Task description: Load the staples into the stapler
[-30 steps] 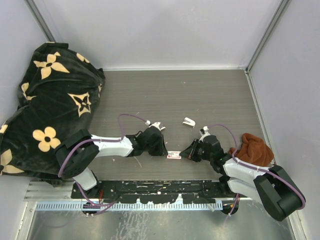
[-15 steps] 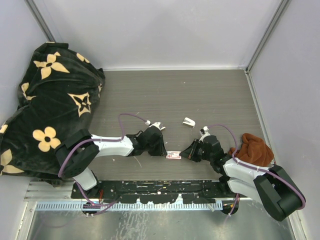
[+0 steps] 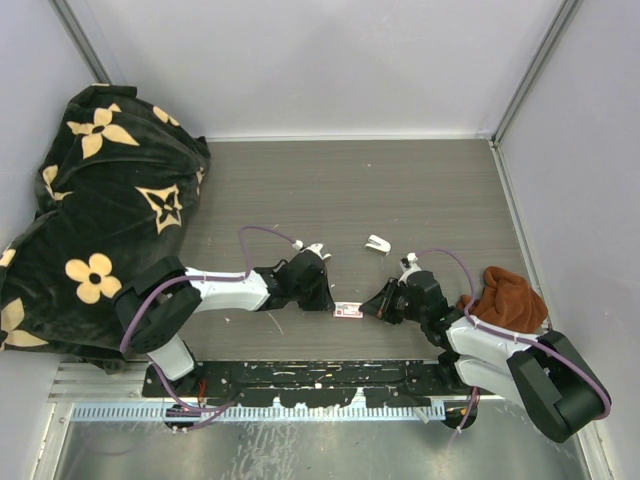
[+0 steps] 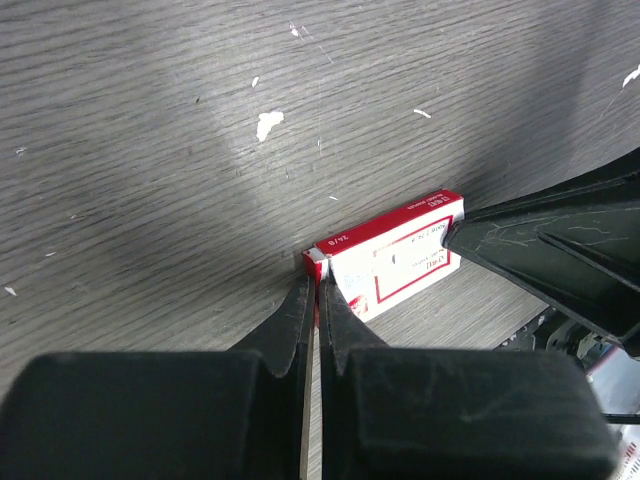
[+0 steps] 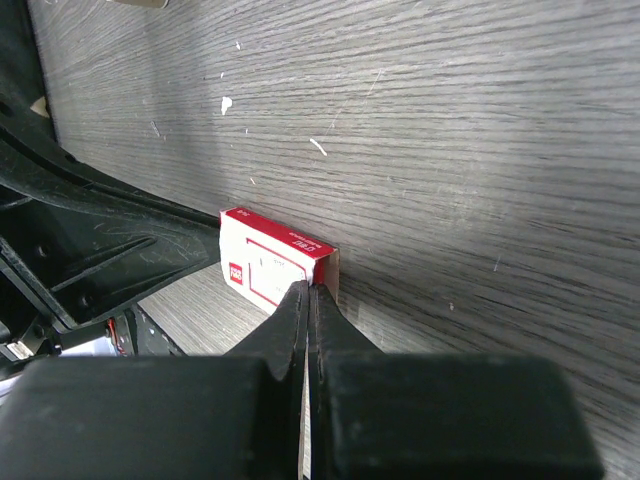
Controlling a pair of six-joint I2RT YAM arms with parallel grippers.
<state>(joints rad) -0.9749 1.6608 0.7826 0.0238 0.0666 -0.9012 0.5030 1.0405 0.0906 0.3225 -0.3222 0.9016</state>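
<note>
Left end effector [image 4: 317, 292]: the two black fingers are drawn together with only a hairline slit between them. Their tips press on one short end of the staple box. Whether a thin edge of card is pinched in that slit cannot be told.
Right end effector [image 5: 308, 290]: the fingers are pressed together, tips against the opposite short end of the box (again, any pinch on the card is too fine to make out).
Staple box [image 4: 400, 262]: a small flat red-and-white box. It lies on the counter [image 3: 400, 190] near its front edge, between the two end effectors and touched by both. Its label faces up in the overhead view, and its print is too small to read.
Arms: both reach in low from the near edge, the left from the left and the right from the right. They meet at the box, with purple cables looping over each.
Counter surface: grey wood grain, with a few pale flecks just beyond the box.
Stapler [image 3: 377, 243]: a small white one lying alone on the counter beyond the box, a little to the right and clear of both arms.
Brown cloth [image 3: 505, 295]: bunched at the right edge of the counter, beside the right arm.
Black blanket [image 3: 90, 200]: a large heap with cream flower shapes, covering the left side and reaching the far left corner.
</note>
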